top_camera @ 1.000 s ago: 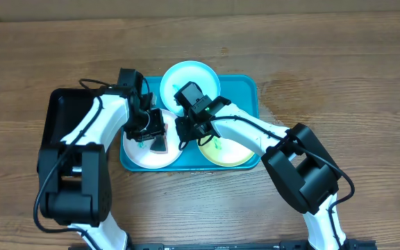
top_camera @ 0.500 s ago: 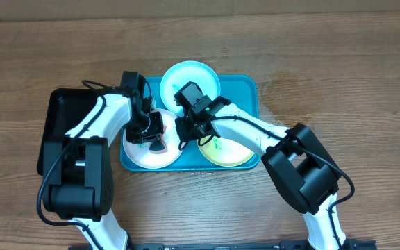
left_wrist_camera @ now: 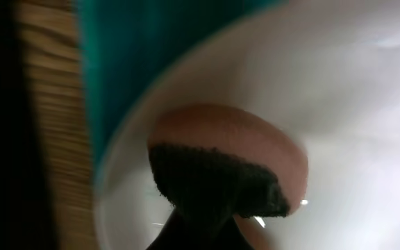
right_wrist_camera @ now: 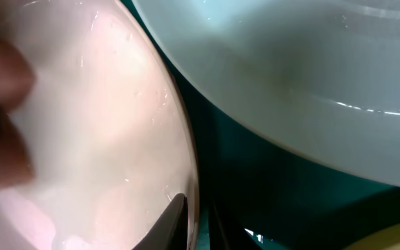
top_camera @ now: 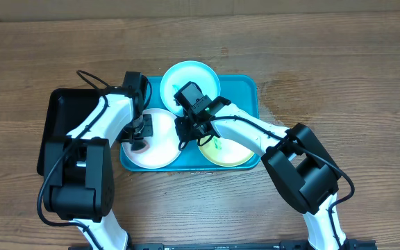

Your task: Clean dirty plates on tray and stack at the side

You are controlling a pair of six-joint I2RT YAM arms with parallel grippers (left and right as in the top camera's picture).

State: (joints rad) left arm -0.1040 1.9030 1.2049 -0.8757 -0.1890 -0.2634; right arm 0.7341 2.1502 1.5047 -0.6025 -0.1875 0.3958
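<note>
The left arm [top_camera: 96, 121] bent in over the left edge of the tray [top_camera: 245, 90], its left gripper [top_camera: 138, 137] pointed down with jaws closed, though the blurred wrist view left any hold unclear. The right arm [top_camera: 255, 132] reached from the tray's right side to its middle, the right gripper [top_camera: 184, 137] pinching the rim of the white plate [top_camera: 160, 153].

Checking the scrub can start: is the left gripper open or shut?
Shut. The left gripper clamps the sponge at its fingertips, against the white plate.
</note>
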